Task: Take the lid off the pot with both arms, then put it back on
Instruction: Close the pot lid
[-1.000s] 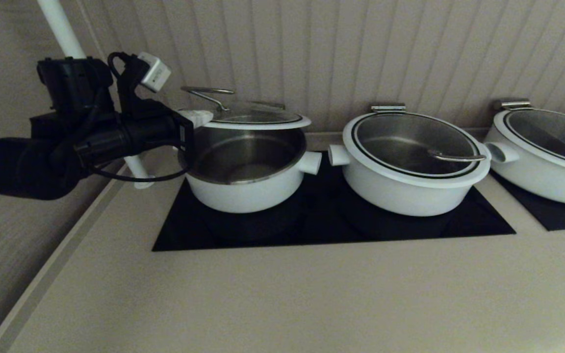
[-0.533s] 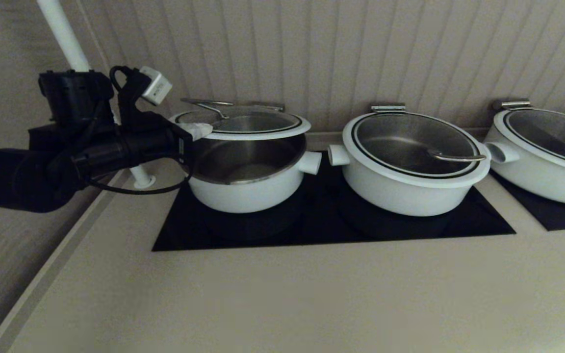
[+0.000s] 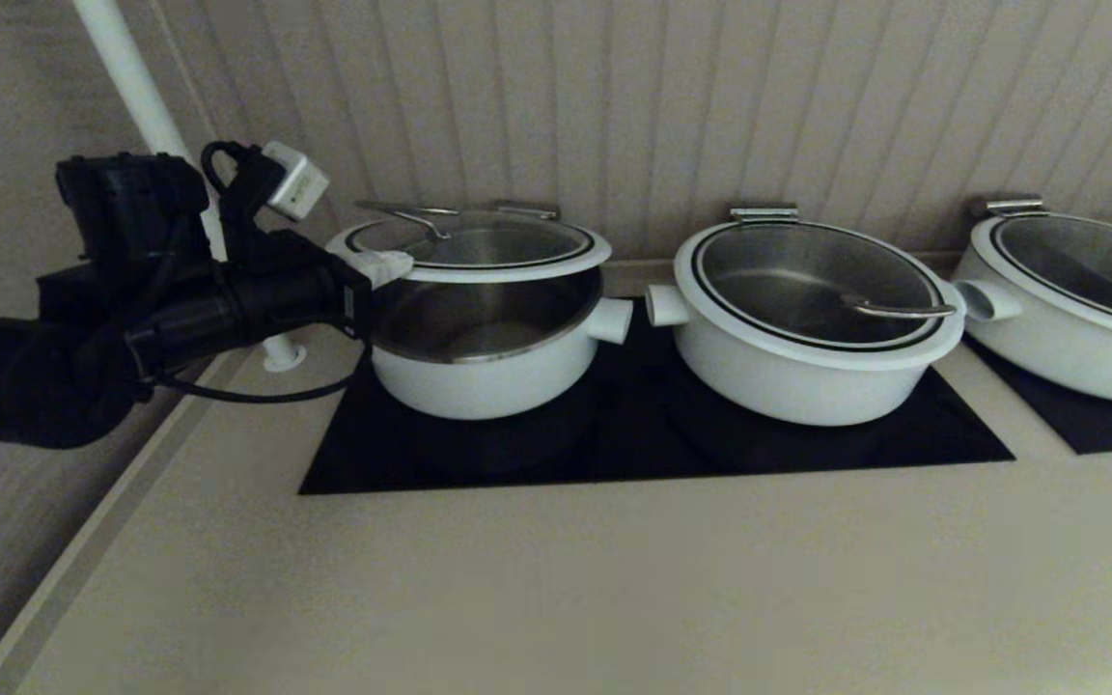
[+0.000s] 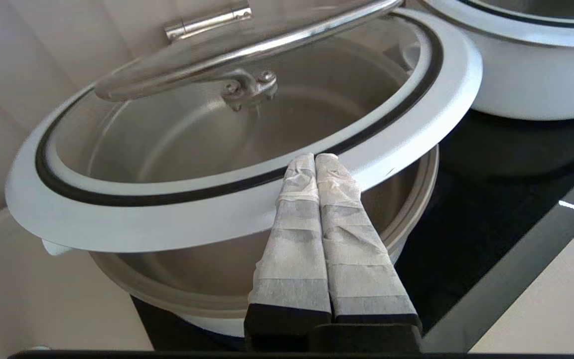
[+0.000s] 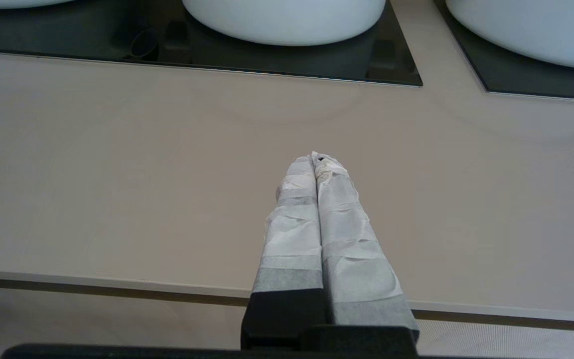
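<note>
Two wider white pots sit to the right: the middle pot on the black cooktop panel, its glass lid closed, and the far-right pot on a second black panel. Beige tabletop spreads in front. A ribbed wall stands behind, and a white pole slants at left.

The lid is clear glass with a smooth white rim, a black inner ring and a polished steel loop handle. The pot has a glossy white outside and a brushed steel interior. The left tool has fingers wrapped in crinkled white tape over black plastic. The worktop looks matt beige; the hob panel is glossy black.
</note>
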### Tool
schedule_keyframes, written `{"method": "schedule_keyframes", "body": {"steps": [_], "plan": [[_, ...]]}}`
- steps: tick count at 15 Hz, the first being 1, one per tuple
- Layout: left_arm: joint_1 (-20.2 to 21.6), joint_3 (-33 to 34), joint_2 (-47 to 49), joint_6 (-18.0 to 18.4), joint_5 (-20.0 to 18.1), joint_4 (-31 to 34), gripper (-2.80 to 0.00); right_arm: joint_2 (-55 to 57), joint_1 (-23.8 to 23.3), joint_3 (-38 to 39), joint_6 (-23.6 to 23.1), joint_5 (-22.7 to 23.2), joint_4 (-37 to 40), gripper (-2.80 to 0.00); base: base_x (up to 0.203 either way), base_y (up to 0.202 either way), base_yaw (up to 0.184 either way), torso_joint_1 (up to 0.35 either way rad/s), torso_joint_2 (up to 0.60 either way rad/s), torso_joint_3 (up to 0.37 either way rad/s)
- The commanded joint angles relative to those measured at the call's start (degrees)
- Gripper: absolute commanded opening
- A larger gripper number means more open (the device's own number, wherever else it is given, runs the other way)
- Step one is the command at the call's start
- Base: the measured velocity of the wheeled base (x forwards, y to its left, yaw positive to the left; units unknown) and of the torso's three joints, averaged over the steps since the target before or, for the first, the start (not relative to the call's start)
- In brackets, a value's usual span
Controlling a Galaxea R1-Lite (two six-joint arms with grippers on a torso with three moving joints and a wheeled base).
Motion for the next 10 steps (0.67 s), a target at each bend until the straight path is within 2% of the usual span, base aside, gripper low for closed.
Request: {"method": "schedule_keyframes", "body": {"steps": [1, 10], "plan": [[-0.01, 1.73, -0.45, 0.05, -0.11, -0.66, -2.80, -0.01, 0.01, 0.01, -0.04, 0.01, -0.01, -2.80, 0.000, 0.000, 0.000, 0.000, 0.00, 0.000], [-0.01, 1.75, 0.60, 0.21, -0.11, -0.67, -2.80, -0.01, 0.01, 0.01, -0.04, 0.01, -0.01, -2.80, 0.000, 0.000, 0.000, 0.000, 0.00, 0.000]]}}
